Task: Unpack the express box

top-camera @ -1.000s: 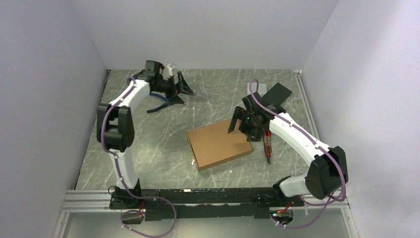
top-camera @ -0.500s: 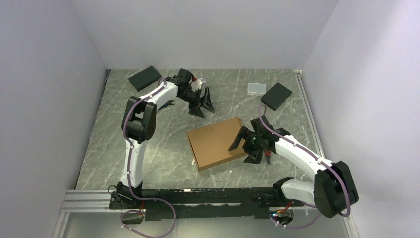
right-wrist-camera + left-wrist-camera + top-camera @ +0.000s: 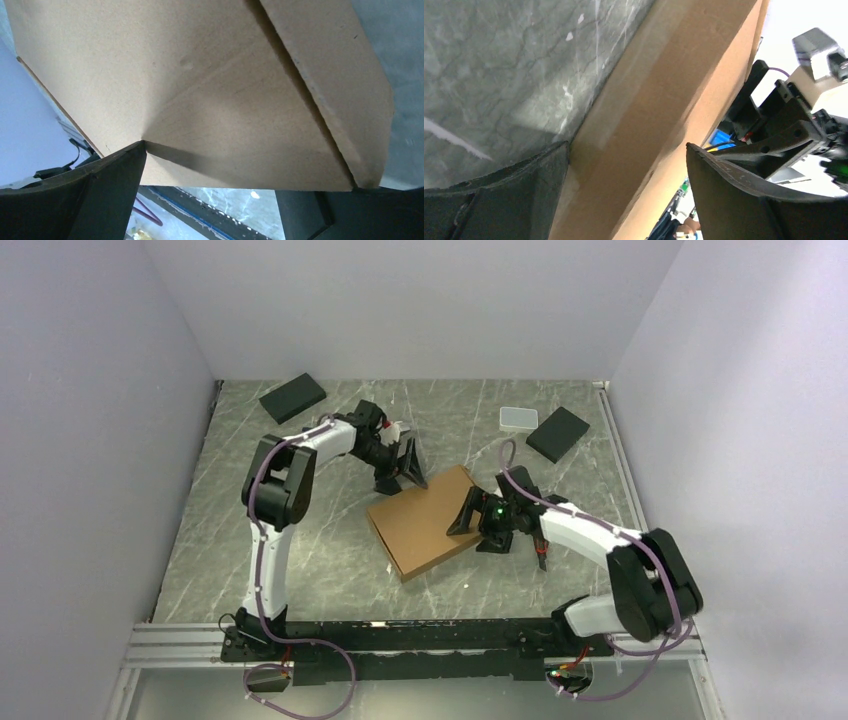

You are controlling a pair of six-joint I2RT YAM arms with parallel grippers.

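The express box (image 3: 425, 520), a flat brown cardboard mailer with its lid down, lies at an angle in the middle of the table. My left gripper (image 3: 405, 468) sits at the middle of its far edge. In the left wrist view the box's side (image 3: 659, 110) runs between the two wide-apart fingers of the left gripper (image 3: 627, 146). My right gripper (image 3: 480, 520) is at the box's right edge. In the right wrist view the box (image 3: 210, 85) fills the top, and the right gripper (image 3: 215, 167) is open with one fingertip (image 3: 135, 150) against the cardboard.
A black flat block (image 3: 293, 397) lies at the back left. Another black block (image 3: 558, 433) and a small white case (image 3: 518, 419) lie at the back right. A thin red-and-black tool (image 3: 541, 545) lies beside the right arm. Walls close in the table on three sides.
Both arms came down to the box's edges. The box has turned and slid a little to the left.
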